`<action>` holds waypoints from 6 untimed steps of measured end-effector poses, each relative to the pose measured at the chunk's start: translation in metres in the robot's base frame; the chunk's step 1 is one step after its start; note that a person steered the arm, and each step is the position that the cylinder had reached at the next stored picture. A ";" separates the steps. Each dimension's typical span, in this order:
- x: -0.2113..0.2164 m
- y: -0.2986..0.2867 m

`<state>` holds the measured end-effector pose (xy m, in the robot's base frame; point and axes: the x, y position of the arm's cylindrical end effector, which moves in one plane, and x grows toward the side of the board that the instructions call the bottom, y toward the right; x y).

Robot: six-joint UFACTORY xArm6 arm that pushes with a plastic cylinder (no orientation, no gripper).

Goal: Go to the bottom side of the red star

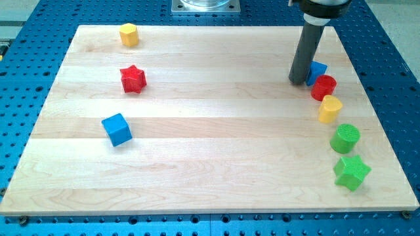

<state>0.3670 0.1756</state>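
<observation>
A big, flat worktop [216, 141] made of pale wooden planks fills most of the view. The planks run from side to side, and thin lines show where they join. Under it lies a bright blue metal base plate [387, 52] with rows of small round holes. It shows on every side of the wood. At the view's top sits a shiny grey metal plate [205, 6]. The light is soft and even.

Path tip [298, 81] to red star [132, 78]: open board | Nearest obstacle: blue cube [117, 128], below star, well apart
</observation>
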 end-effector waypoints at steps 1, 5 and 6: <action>0.012 -0.052; 0.026 -0.111; 0.045 -0.146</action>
